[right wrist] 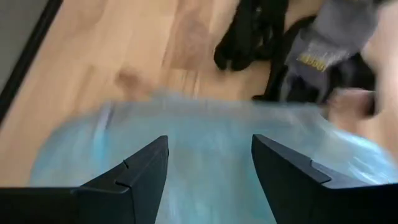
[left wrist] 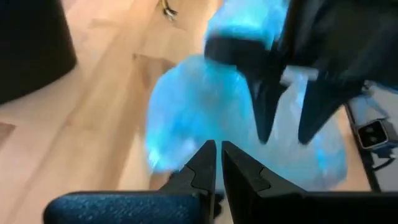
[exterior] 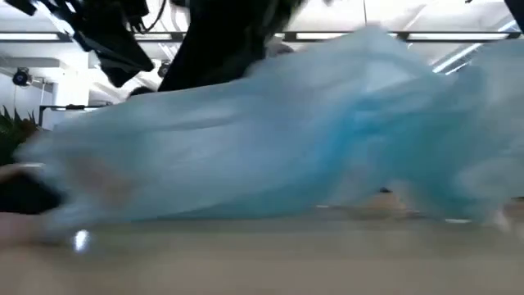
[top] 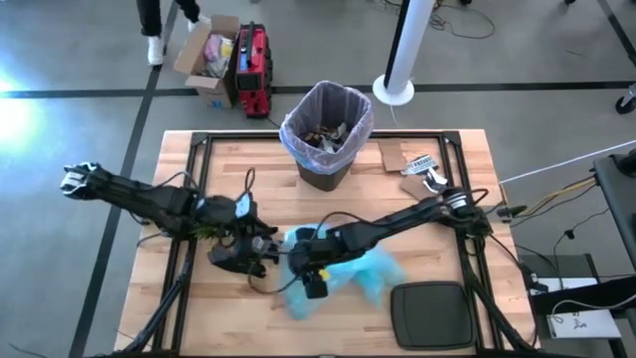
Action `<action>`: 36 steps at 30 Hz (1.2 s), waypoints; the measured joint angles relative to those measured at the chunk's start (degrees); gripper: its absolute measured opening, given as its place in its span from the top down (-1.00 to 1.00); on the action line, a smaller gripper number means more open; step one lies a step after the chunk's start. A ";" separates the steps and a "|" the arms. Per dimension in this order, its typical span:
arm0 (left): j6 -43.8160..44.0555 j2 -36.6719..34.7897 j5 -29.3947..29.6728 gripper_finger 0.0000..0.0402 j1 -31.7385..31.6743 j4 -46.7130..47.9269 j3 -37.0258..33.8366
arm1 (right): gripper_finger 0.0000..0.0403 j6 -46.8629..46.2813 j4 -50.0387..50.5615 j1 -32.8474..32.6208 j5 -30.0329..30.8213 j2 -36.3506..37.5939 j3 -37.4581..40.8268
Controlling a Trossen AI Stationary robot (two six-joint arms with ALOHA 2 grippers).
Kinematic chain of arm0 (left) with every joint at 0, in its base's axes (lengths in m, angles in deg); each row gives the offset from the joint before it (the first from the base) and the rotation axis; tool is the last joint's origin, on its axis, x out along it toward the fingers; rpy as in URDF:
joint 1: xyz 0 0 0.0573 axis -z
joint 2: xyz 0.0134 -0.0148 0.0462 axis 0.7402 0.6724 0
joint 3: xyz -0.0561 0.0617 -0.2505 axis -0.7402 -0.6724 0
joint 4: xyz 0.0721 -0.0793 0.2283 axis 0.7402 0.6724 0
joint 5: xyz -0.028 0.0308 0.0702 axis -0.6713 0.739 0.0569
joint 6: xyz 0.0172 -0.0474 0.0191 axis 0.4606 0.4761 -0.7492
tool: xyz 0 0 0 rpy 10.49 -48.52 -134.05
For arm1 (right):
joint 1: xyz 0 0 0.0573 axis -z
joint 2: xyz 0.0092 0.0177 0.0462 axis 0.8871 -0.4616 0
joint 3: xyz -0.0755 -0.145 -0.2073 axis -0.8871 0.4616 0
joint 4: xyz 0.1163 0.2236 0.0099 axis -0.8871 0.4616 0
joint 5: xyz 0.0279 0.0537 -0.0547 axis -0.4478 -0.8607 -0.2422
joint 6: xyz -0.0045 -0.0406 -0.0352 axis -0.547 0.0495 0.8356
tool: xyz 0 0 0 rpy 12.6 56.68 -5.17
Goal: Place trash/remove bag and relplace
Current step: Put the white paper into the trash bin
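Trash (top: pixel 324 132) is seen in the high view, already dropped inside the bin (top: pixel 326 171) at the far middle of the table (top: pixel 179 288). The bag (top: pixel 298 117), thin and pale purple, is still fitted over the bin's rim, so it is judged that taking it out and putting in a new one is left to do. A light blue plastic bag (top: pixel 373 270) is spread out, soft and crinkled, near the front of the table. The left gripper (top: pixel 260 251) is placed just beside it. The right gripper (top: pixel 315 289) is placed over its near edge. Some brown cardboard and a wrapper (top: pixel 409 159) are still left on the table by the bin. A flat black lid (top: pixel 432 315) is laid at the front right.

In the low view, almost everything is covered by the blue bag (exterior: pixel 311 139), which is see-through and puffy. Dark arm parts are seen above it.

In the left wrist view, the left gripper (left wrist: pixel 217 163) is shown with its fingers pressed nearly together and nothing between them. The blue bag (left wrist: pixel 199 118) is just ahead, with the other arm's dark fingers over it.

In the right wrist view, the right gripper (right wrist: pixel 210 163) is shown with its fingers wide apart above the blue bag (right wrist: pixel 205 143). The dark left gripper is seen over the smooth wood beyond.
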 joint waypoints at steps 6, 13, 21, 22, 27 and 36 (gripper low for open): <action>3.72 6.49 7.80 0.95 8.74 -18.46 -3.74 | -0.07 5.33 22.56 -4.14 8.15 1.70 -8.45; 7.78 23.39 12.48 0.95 15.26 -35.25 -3.89 | -0.03 -13.60 23.79 -11.36 22.84 12.72 -5.70; 6.67 41.59 8.15 0.95 21.91 -30.32 6.45 | -0.02 -33.27 27.13 -17.57 32.79 19.29 -2.75; 6.61 43.34 6.88 0.95 23.04 -27.62 8.41 | -0.02 -34.62 28.22 -18.10 32.72 19.21 -2.70; 6.48 47.17 3.64 0.95 29.39 -5.72 15.64 | -0.01 -35.80 30.34 -18.68 32.93 17.32 -1.91; 19.82 43.01 3.46 0.95 39.48 24.57 18.75 | -0.01 -37.17 31.52 -16.33 32.17 8.82 -1.65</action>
